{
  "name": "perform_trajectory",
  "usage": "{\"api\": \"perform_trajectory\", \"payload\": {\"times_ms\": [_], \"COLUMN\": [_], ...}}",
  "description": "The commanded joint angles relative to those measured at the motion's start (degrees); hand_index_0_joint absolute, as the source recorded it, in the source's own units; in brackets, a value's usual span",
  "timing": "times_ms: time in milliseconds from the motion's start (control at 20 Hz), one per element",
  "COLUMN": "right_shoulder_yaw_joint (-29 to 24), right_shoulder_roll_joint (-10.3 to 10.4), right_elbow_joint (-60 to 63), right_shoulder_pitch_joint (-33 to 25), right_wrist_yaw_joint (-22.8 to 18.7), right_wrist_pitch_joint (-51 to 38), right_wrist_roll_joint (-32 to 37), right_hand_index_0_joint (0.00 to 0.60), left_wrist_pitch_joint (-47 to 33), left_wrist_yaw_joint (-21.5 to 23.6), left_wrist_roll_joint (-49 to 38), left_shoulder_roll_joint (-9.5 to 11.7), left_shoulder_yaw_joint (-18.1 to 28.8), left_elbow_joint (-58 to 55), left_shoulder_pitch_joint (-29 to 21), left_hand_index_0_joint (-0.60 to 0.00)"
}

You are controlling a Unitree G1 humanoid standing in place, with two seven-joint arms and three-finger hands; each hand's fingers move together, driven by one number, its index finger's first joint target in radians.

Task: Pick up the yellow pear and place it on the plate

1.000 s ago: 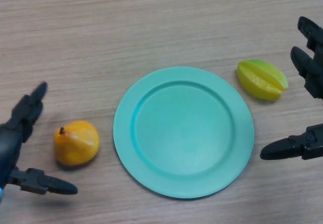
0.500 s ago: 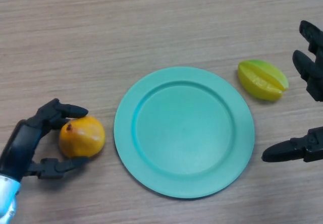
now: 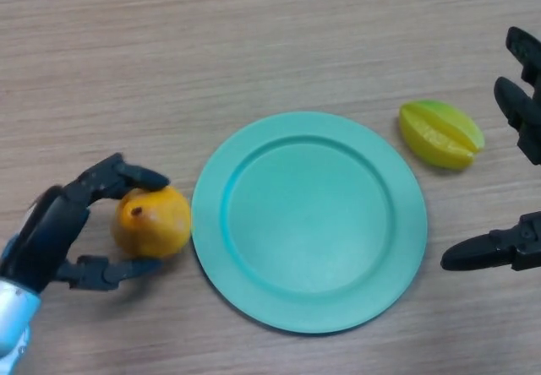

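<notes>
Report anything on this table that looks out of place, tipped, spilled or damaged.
Nothing stands out. The plate lies flat and bare, the pear is whole in the left hand beside the plate's rim, and the star fruit sits intact near the open right hand.

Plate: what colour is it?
Plain teal-green plate, no pattern, seen in the head view.

No text, label, brand, number or sign can be read anywhere in the head view.
</notes>
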Motion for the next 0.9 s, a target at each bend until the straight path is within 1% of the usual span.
{"api": "perform_trajectory", "payload": {"times_ms": [50, 100, 150, 200, 250, 300, 350, 400, 450, 500, 550, 700, 750, 800, 850, 900], "right_shoulder_yaw_joint": [-4.0, -4.0, -3.9, -4.0, -4.1, -4.1, -4.3, -4.5, -4.8, -4.9, -4.9, -5.7, -5.9, -6.0, -6.2, -6.2], "right_shoulder_roll_joint": [-2.1, -2.1, -2.0, -2.0, -1.9, -1.9, -1.9, -1.8, -1.8, -1.9, -1.7, -1.8, -1.7, -1.7, -1.6, -1.7], "right_elbow_joint": [-3.6, -3.8, -4.3, -4.5, -4.6, -4.6, -4.7, -4.8, -5.2, -5.2, -5.3, -6.4, -6.5, -6.5, -6.7, -6.8], "right_shoulder_pitch_joint": [-1.5, -1.6, -1.3, -1.2, -1.2, -1.2, -1.1, -1.0, -0.9, -0.9, -0.4, -0.7, -0.6, -0.5, -0.2, -0.1], "right_wrist_yaw_joint": [-0.7, -0.7, -0.4, -0.2, -0.2, -0.2, -0.2, -0.3, -0.5, -0.5, -0.6, -0.9, -1.1, -1.2, -1.1, -1.1], "right_wrist_pitch_joint": [-7.0, -6.4, -5.8, -5.8, -5.8, -5.9, -5.9, -6.0, -5.6, -5.8, -6.1, -4.4, -5.3, -5.6, -5.7, -5.4], "right_wrist_roll_joint": [-1.9, -1.9, -1.9, -1.7, -1.5, -1.6, -1.6, -1.4, -0.8, -0.9, -1.0, 0.1, 0.2, 0.3, 0.6, 0.7], "right_hand_index_0_joint": [0.0, 0.0, 0.0, 0.0, 0.0, 0.0, 0.0, 0.0, 0.0, 0.0, 0.0, 0.0, 0.0, 0.0, 0.0, 0.0], "left_wrist_pitch_joint": [0.6, 2.4, 4.1, 4.5, 6.9, 6.2, 8.4, 10.2, 12.2, 11.9, 13.7, 13.9, 13.1, 12.6, 11.5, 12.3], "left_wrist_yaw_joint": [-0.8, -2.1, -3.1, -3.2, -4.7, -3.9, -5.0, -5.8, -6.7, -6.4, -6.5, -5.2, -3.9, -3.4, 0.3, 1.8], "left_wrist_roll_joint": [-6.5, -7.3, -7.8, -8.0, -8.7, -7.6, -9.3, -9.6, -9.0, -8.5, -8.2, -7.4, -8.1, -8.6, -7.3, -7.0], "left_shoulder_roll_joint": [1.2, 0.6, -0.7, -1.2, -2.2, -2.9, -4.1, -4.7, -5.7, -6.3, -7.4, -9.2, -9.9, -10.1, -10.3, -10.4], "left_shoulder_yaw_joint": [3.5, 3.0, 1.7, 1.0, -0.8, -1.7, -3.5, -4.5, -6.2, -6.8, -8.1, -9.9, -10.9, -11.4, -12.3, -12.7], "left_elbow_joint": [-8.6, -10.7, -13.0, -13.5, -14.4, -13.6, -13.5, -13.7, -13.5, -12.7, -11.9, -8.7, -6.8, -6.2, -4.3, -4.0], "left_shoulder_pitch_joint": [-0.9, -0.7, -1.0, -1.4, -1.9, -2.6, -3.5, -3.7, -4.7, -5.4, -6.4, -8.7, -10.4, -11.2, -12.9, -13.1], "left_hand_index_0_joint": [-0.6, -0.6, -0.6, -0.6, -0.6, -0.6, -0.6, -0.6, -0.6, -0.6, -0.6, -0.6, -0.6, -0.6, -0.6, -0.6]}}
